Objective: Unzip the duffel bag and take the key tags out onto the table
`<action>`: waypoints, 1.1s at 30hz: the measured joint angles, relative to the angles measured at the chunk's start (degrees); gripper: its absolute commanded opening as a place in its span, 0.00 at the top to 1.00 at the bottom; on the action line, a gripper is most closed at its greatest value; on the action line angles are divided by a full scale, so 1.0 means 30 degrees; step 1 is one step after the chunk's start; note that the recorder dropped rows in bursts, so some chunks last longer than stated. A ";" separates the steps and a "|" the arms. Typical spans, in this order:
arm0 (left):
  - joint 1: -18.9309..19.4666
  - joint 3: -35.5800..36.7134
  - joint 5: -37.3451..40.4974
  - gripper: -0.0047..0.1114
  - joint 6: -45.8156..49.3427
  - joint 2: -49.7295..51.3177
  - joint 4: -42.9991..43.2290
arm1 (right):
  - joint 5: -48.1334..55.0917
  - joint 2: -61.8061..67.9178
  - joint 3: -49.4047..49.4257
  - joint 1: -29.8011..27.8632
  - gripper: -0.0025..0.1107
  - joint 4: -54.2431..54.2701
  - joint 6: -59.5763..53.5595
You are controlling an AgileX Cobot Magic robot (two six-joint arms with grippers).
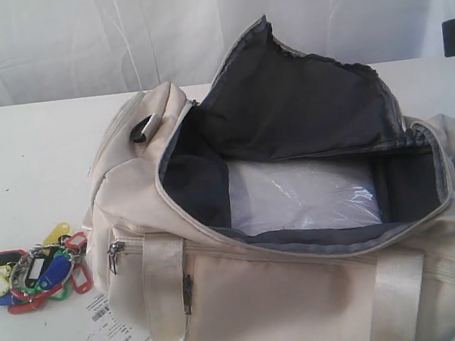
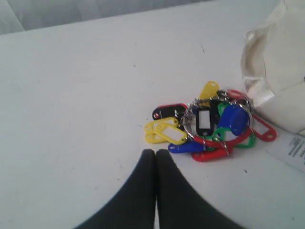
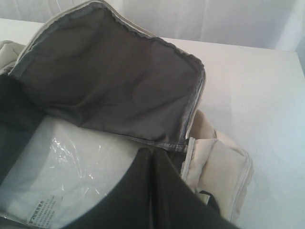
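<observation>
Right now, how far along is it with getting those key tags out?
Looks essentially done. The duffel bag is unzipped, its flap folded back, and the key tags lie on the table beside it. Nothing is in hand: the left gripper and right gripper are both shut and empty. Inside, only a clear plastic packet shows, so nothing seems left.
</observation>
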 measured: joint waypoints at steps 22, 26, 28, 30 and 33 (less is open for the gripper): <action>-0.0364 0.0012 0.0889 0.96 -0.2499 0.0000 0.0123 | 0.0000 0.0000 0.0000 0.0000 0.98 0.0000 0.0000; -0.0364 0.0012 0.0889 0.96 -0.2499 0.0000 0.0123 | 0.0000 0.0000 0.0000 0.0000 0.98 0.0000 0.0000; -0.0364 0.0012 0.0889 0.96 -0.2499 0.0000 0.0123 | 0.0000 0.0000 0.0000 0.0000 0.98 0.0000 0.0000; -0.0364 0.0012 0.0889 0.96 -0.2499 0.0000 0.0123 | 0.0000 0.0000 0.0000 0.0000 0.98 0.0000 0.0000; -0.0364 0.0012 0.0889 0.96 -0.2499 0.0000 0.0123 | 0.0000 0.0000 0.0000 0.0000 0.98 0.0000 0.0000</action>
